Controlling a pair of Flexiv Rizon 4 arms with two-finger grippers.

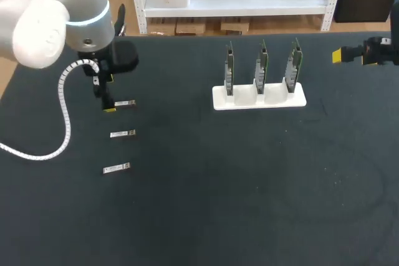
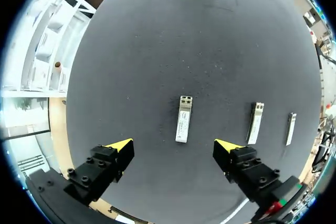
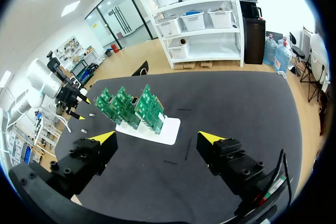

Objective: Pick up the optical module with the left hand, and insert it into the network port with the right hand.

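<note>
Dark desk (image 1: pixel 249 204). 3 optical modules lie flat in a row on its left side, each apart from the next: nearest optical module (image 1: pixel 116 168), middle optical module (image 1: pixel 123 133), far optical module (image 1: pixel 124 103).

Left end effector (image 2: pixel 173 148) hangs over the far one, fingers spread wide and holding nothing. The module lies under the gap, clear of both fingers.

Farther right is a white holder (image 1: pixel 259 98) with 3 upright green circuit boards (image 1: pixel 262 66). The ports are probably on these, but too small to confirm.

Right end effector (image 3: pixel 160 137) is at the desk's far right edge, wide open, empty.
</note>
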